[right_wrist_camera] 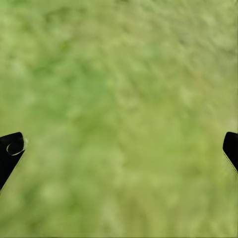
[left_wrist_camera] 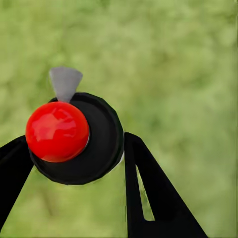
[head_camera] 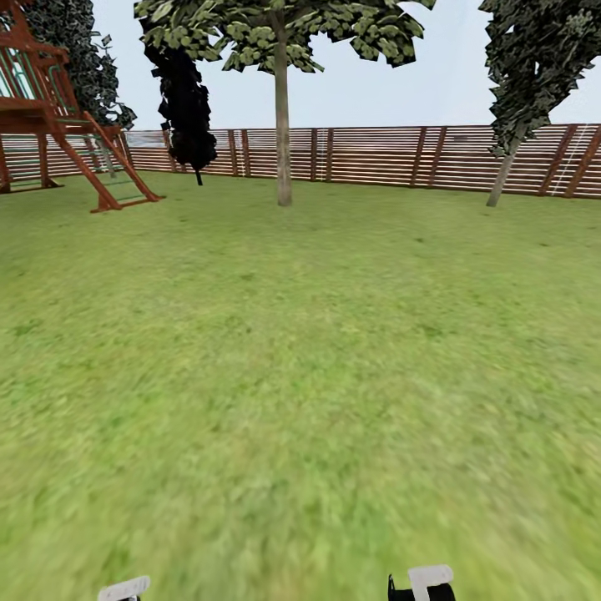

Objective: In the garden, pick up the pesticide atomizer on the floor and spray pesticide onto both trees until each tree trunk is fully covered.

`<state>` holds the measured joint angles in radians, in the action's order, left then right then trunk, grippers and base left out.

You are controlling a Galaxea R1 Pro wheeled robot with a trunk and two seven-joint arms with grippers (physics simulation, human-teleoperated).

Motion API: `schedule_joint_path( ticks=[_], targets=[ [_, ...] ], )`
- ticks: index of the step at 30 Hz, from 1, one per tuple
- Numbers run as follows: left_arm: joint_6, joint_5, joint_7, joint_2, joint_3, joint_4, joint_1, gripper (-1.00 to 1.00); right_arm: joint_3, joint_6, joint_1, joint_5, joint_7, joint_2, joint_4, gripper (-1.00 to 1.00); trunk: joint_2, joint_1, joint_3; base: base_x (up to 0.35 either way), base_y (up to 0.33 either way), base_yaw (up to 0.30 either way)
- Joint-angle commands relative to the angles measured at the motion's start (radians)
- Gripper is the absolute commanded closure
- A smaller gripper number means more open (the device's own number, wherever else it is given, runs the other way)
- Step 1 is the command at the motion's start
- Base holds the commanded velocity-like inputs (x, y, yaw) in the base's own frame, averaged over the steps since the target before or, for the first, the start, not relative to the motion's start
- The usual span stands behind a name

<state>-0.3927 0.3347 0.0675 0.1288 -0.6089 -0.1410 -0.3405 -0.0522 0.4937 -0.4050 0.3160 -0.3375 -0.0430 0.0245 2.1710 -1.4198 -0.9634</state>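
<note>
The pesticide atomizer (left_wrist_camera: 96, 144), a black bottle with a red top (left_wrist_camera: 57, 131) and a grey nozzle (left_wrist_camera: 65, 82), sits between the black fingers of my left gripper (left_wrist_camera: 74, 148), which is shut on it above the grass. My right gripper (right_wrist_camera: 119, 144) is open, its fingertips (right_wrist_camera: 12, 146) far apart over bare lawn. In the head view a tree with a straight grey-brown trunk (head_camera: 283, 142) stands far ahead on the lawn (head_camera: 300, 376), near the fence. A second tree with a thinner, leaning trunk (head_camera: 502, 178) stands at the far right. No white specks are in the air.
A brown slatted fence (head_camera: 376, 154) closes the back of the garden. A dark narrow cypress (head_camera: 188, 108) stands left of the middle tree. A red-brown wooden play frame with a ladder (head_camera: 100, 159) occupies the far left. Open grass lies between me and the trees.
</note>
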Motion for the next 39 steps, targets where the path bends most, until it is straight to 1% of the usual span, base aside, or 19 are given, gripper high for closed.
schedule_joint_path(
  ticks=[1,39],
  targets=[
    [0.0,0.0,0.0,0.0,0.0,0.0,0.0,1.0,0.0,0.0,0.0,0.0,0.0,0.0,0.0,-1.0,0.0,0.0,0.0,0.338,0.0,0.0],
    [0.0,0.0,0.0,0.0,0.0,0.0,0.0,1.0,0.0,0.0,0.0,0.0,0.0,0.0,0.0,-1.0,0.0,0.0,0.0,0.338,0.0,0.0]
  ],
)
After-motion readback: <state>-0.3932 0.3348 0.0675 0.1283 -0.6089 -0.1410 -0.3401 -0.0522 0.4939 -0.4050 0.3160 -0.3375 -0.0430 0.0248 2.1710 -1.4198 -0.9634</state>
